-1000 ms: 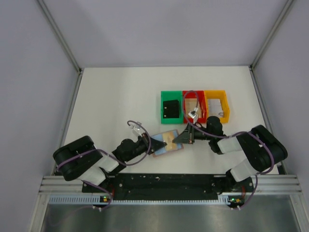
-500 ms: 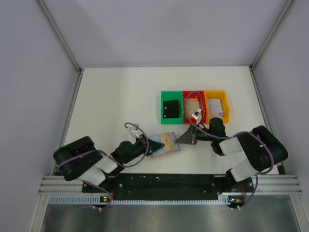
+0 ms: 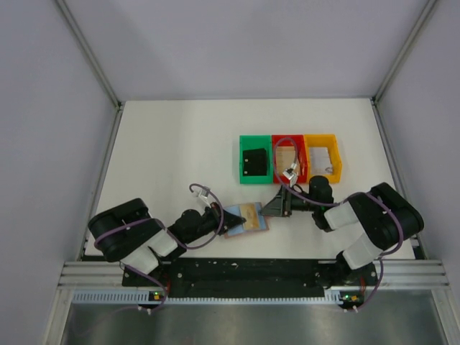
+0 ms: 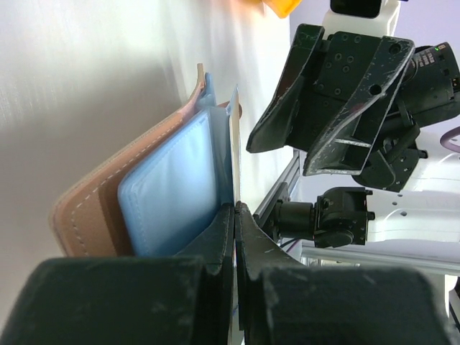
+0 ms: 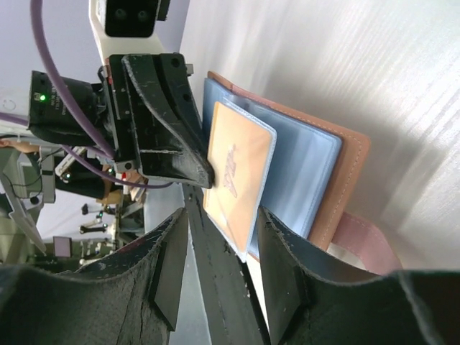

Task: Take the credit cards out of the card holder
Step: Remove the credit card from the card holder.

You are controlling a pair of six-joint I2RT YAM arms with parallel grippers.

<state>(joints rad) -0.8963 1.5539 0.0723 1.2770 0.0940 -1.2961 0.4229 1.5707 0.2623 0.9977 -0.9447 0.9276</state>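
Left jaws clenched on the edge of the open card holder [image 3: 248, 218] on the tabletop [image 3: 165, 144]. Right jaws released, spread either side of the tan credit card [image 5: 237, 169] in its pocket, not touching it.

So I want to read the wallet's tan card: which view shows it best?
Right wrist: the card faces the camera. Top shows a tiny tan patch; left wrist only its thin edge.

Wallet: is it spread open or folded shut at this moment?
Open. The wallet shows its blue inner face, with a tan card in a clear sleeve; the left pincer is shut on one edge.
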